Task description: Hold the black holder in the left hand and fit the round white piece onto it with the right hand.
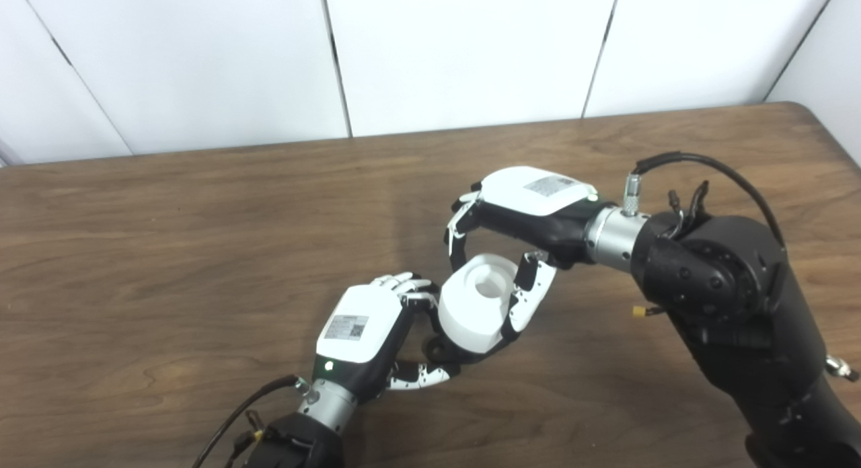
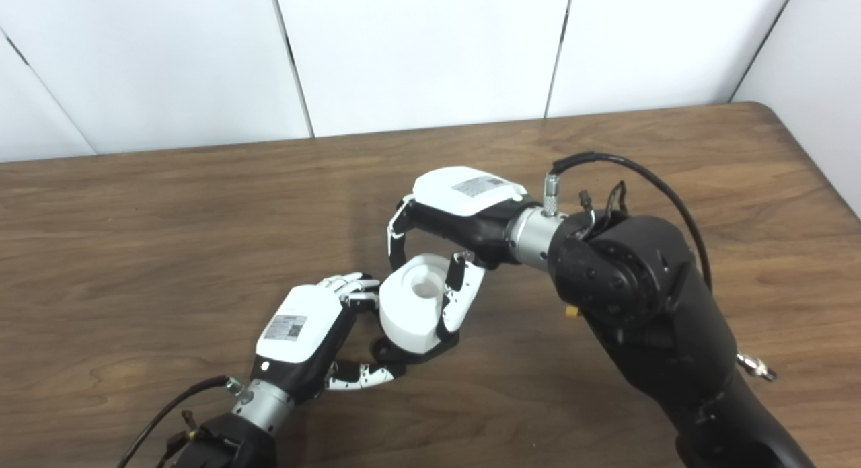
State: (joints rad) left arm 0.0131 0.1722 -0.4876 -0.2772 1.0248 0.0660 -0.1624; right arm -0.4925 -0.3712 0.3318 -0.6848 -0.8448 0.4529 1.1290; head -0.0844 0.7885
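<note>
A: Which step was in hand?

B: The fitting itself. The left robot hand point(image 1: 366, 327) was closed on the black holder point(image 1: 440, 350), low above the tabletop point(image 1: 168, 253), and the right robot hand point(image 1: 518, 212) gripped the round white piece point(image 1: 474, 303) between its fingers and thumb, right over that holder, near the middle of the tabletop.

A: Was the piece seated?

B: I judged it on or nearly on. Its lower edge met the black part, but the piece looked a little tilted, and whether it had gone fully home could not be told.

A: So the next move?

B: Probably a steady press downward along the holder's axis, with the left robot hand keeping its grip firm, before the right lets go.

A: Did the two views differ?

B: Slightly. The right eye view showed more of the holder's black base point(image 2: 410, 354) under the piece and beside the left thumb; the left eye view showed the recess in the piece's top more squarely.
</note>
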